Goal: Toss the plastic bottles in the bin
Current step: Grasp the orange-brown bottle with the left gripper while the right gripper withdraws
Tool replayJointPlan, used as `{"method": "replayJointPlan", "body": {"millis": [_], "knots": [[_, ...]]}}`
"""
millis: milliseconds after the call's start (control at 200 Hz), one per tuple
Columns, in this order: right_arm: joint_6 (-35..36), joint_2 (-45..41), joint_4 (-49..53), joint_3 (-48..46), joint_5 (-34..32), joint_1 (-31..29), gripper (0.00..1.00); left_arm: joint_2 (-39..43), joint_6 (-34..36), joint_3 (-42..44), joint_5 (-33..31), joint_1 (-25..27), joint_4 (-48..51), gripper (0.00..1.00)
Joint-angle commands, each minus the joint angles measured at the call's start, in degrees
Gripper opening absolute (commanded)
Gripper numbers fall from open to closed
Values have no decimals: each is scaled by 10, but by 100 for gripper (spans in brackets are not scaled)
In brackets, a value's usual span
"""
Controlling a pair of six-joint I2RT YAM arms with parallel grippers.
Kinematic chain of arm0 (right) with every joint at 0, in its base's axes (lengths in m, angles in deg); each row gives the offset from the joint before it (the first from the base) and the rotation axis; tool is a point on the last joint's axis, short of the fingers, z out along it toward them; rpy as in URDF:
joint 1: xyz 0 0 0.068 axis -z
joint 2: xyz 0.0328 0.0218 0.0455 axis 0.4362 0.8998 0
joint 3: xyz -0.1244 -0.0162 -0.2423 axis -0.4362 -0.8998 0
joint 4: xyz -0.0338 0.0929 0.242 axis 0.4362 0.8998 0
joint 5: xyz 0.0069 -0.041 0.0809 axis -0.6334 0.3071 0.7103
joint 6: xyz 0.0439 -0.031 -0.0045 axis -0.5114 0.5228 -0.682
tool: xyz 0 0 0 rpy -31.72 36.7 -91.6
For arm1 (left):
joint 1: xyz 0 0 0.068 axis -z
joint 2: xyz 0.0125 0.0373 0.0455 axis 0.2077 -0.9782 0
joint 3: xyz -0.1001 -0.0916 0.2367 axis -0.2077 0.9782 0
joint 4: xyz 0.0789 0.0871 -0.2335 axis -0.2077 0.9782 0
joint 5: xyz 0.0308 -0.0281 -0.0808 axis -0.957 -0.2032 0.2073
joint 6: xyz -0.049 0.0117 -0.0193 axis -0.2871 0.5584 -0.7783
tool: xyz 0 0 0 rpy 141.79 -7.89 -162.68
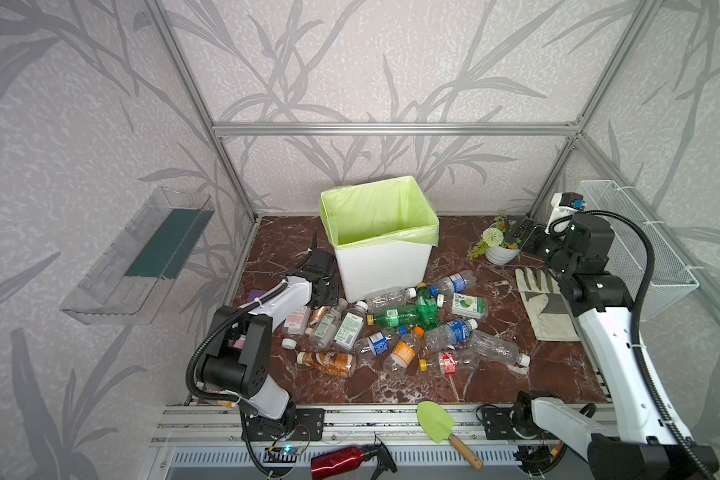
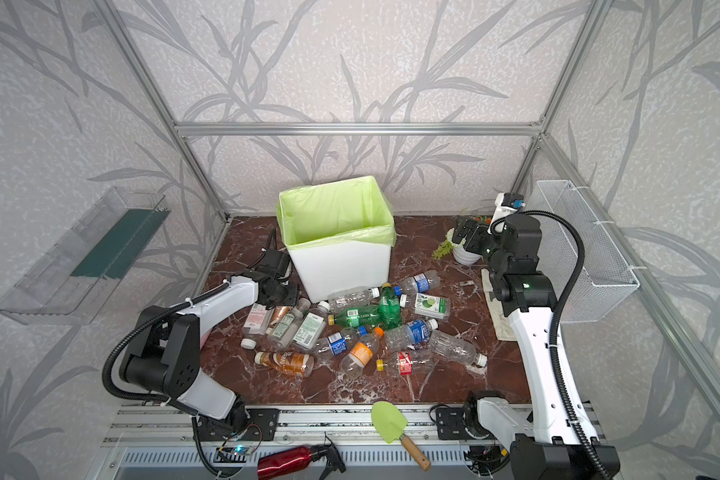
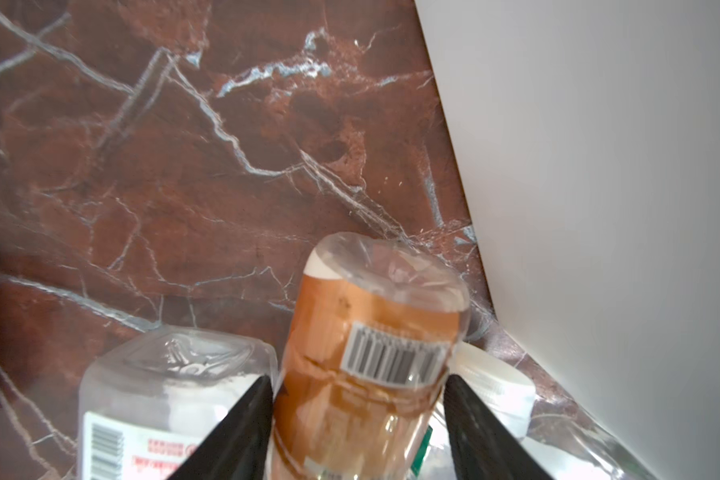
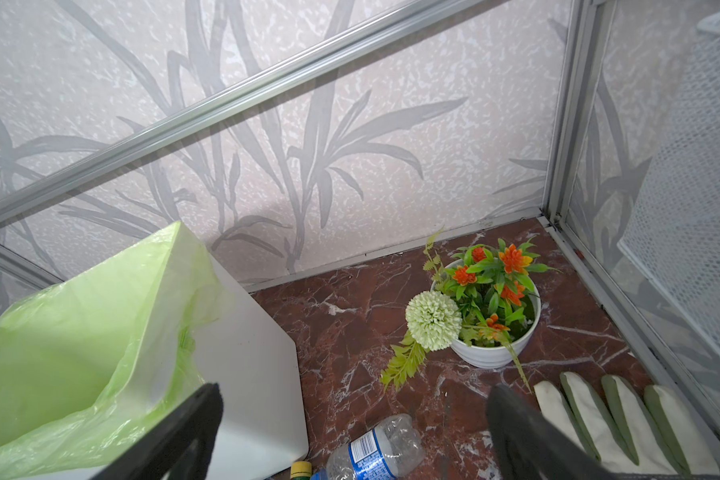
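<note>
We hold the left gripper (image 3: 356, 380) low beside the bin (image 3: 599, 166). Its black fingers (image 3: 242, 428) are set narrow against both sides of a brown-labelled bottle (image 3: 371, 324) lying on the marble tabletop (image 3: 184, 166). The other plastic bottles (image 1: 395, 320) lie heaped in front of the bin. The right gripper (image 4: 354, 390) hangs wide and empty near the flower pot (image 4: 491, 353). We judge the bottle empty, light, thin-walled and slick, so we take it mid-body across the label, squeezing gently lest it buckle or slip out.
</note>
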Motion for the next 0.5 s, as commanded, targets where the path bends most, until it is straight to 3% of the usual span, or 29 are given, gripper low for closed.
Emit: {"method": "replayJointPlan", "body": {"millis": [0, 280, 425, 495], "knots": [[-11, -8, -8, -3, 14, 5, 99, -6, -9, 0, 15, 2, -1, 68], [-17, -10, -11, -12, 19, 11, 99, -41, -4, -16, 11, 2, 4, 74], [-22, -13, -11, -11, 22, 19, 99, -42, -1, -20, 12, 1, 1, 73], [-24, -13, -12, -12, 26, 21, 99, -37, -4, -21, 14, 1, -1, 68]]}}
